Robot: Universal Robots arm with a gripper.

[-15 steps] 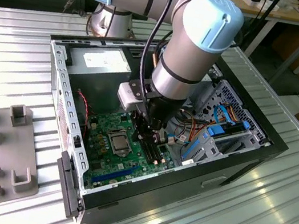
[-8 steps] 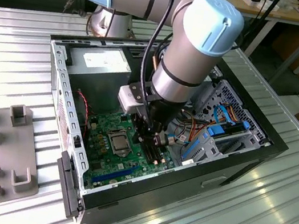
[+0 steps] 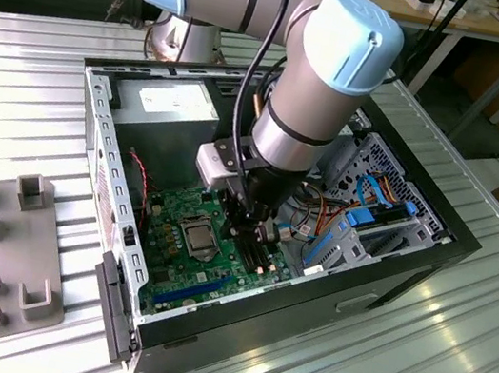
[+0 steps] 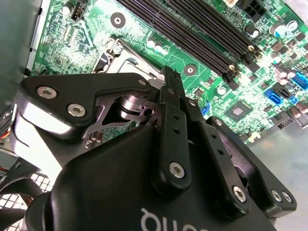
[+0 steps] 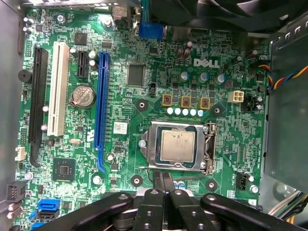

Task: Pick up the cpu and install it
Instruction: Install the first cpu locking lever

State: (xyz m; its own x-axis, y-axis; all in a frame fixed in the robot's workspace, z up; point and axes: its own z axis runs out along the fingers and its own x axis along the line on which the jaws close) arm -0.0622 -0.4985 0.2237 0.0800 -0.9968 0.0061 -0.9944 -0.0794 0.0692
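cpu (image 5: 177, 145) sits in socket (image 5: 150, 144); hand (image 5: 162, 179) pinched together, empty, just beside it; judged: confirm chip lies flat before latching.

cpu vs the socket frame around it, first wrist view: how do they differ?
The cpu is a solid flat square with a dull silver top; the socket frame is a hollow metal surround with a lever side and screws. The cpu is smaller and sits inside the socket frame. Both are metallic grey, square-edged, and lie flat on the green motherboard. The hand hangs beside them, fingers together.
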